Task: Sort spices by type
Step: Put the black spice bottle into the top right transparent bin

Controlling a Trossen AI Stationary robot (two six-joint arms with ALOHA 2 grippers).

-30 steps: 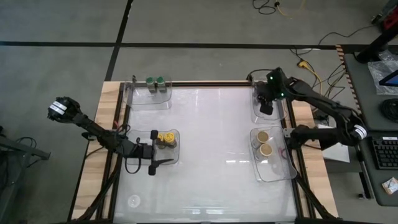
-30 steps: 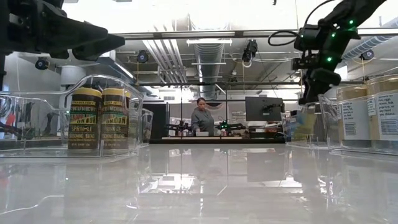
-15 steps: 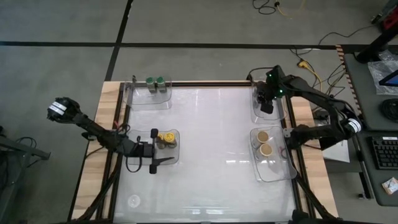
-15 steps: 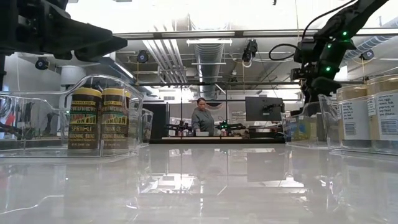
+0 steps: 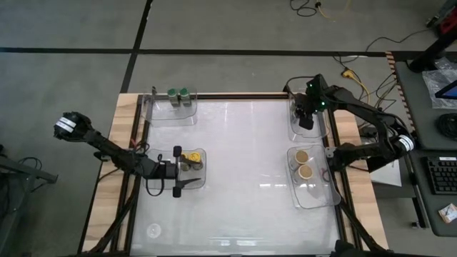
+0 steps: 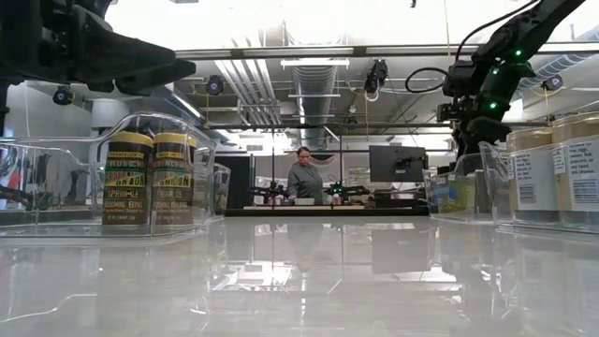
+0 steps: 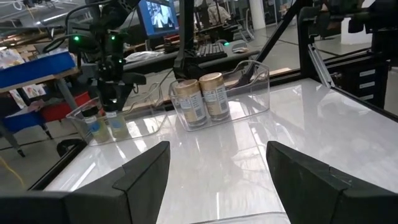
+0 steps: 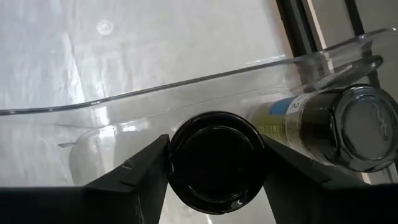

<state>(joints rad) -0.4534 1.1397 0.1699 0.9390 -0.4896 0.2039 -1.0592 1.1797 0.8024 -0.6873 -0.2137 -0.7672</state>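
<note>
Here the right gripper [image 8: 214,165] is seen straddling a black-lidded jar [image 8: 216,160] inside its clear tray [image 8: 186,87]; the left gripper [image 7: 217,171] is held spread.

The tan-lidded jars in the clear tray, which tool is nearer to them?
Right. The right tool is over the next tray beyond the tan-lidded jars; the left tool sits across the table at the yellow-lidded jars.

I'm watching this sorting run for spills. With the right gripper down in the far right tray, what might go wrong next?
The right gripper straddles a black-lidded jar right beside a second black-lidded jar; widening or lifting off-line may tip that neighbour. The clear tray's wall stands close, so a finger may catch it. The left gripper hangs open over the yellow-lidded jars, a possible knock.
</note>
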